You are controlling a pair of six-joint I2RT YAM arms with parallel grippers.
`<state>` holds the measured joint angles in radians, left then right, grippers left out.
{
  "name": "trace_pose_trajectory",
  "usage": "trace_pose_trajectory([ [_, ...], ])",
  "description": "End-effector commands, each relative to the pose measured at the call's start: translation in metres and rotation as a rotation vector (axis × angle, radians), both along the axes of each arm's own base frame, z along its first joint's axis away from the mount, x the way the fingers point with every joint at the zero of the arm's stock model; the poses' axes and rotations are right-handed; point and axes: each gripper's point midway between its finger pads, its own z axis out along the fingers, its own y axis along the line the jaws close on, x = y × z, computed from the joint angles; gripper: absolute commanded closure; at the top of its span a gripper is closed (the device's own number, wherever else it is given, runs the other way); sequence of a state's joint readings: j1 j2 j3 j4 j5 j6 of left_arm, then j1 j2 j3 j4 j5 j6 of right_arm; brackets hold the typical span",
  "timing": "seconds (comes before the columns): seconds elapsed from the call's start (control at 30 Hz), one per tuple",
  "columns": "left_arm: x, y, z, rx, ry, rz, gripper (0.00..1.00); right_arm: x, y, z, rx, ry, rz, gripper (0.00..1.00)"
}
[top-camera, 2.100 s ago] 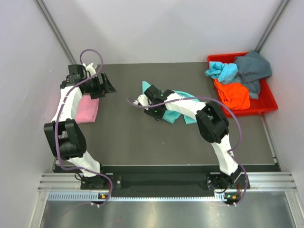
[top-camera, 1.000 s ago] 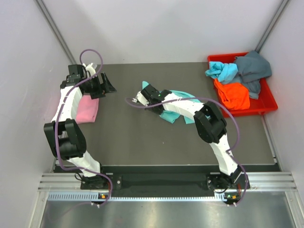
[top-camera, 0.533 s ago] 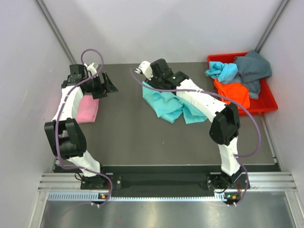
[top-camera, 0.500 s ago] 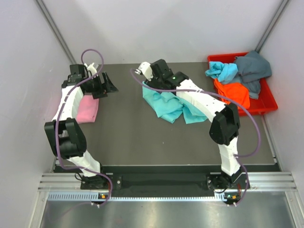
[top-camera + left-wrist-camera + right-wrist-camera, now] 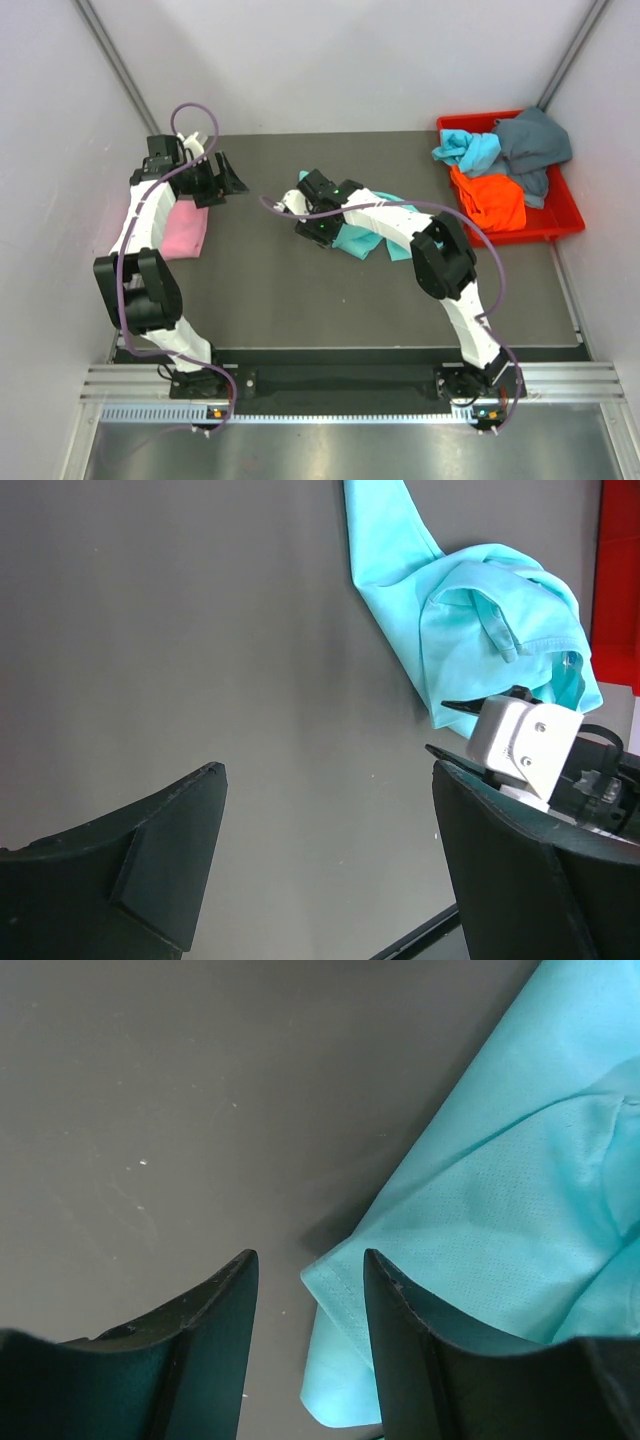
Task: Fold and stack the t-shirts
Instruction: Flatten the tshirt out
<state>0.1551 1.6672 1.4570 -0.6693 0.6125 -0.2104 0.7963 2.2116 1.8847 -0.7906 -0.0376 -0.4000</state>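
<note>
A teal t-shirt (image 5: 362,238) lies crumpled mid-table, partly under my right arm. My right gripper (image 5: 312,228) hovers low at its left edge; in the right wrist view the gripper (image 5: 307,1262) is open, with a corner of the teal t-shirt's (image 5: 500,1190) hem between the fingers, unclamped. A folded pink t-shirt (image 5: 186,229) rests at the left. My left gripper (image 5: 232,180) is open and empty above bare table (image 5: 200,630); in its wrist view the gripper (image 5: 325,772) faces the teal t-shirt (image 5: 470,610).
A red bin (image 5: 562,215) at the back right holds light blue (image 5: 466,150), orange (image 5: 490,200) and dark grey-blue (image 5: 535,145) t-shirts. Grey walls close in the table on three sides. The right arm's purple cable (image 5: 480,245) loops over the table.
The right gripper was shut a second ago and is now open. The right arm swung to the table's back, then came back down to the teal shirt's left edge. Left arm unchanged.
</note>
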Motion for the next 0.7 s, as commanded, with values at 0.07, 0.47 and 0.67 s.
trace_pose_trajectory([
  [0.07,0.006,0.000,0.024,0.023,-0.095,-0.011,0.12,0.001,0.002,0.000,0.006,-0.001,-0.021,0.53],
  [0.47,0.010,0.000,0.020,0.018,-0.090,-0.012,0.12,-0.007,-0.033,-0.028,-0.150,-0.014,-0.058,0.54],
  [0.67,0.010,0.001,0.019,0.013,-0.084,-0.008,0.12,-0.002,-0.034,-0.038,-0.173,-0.021,-0.063,0.54],
])
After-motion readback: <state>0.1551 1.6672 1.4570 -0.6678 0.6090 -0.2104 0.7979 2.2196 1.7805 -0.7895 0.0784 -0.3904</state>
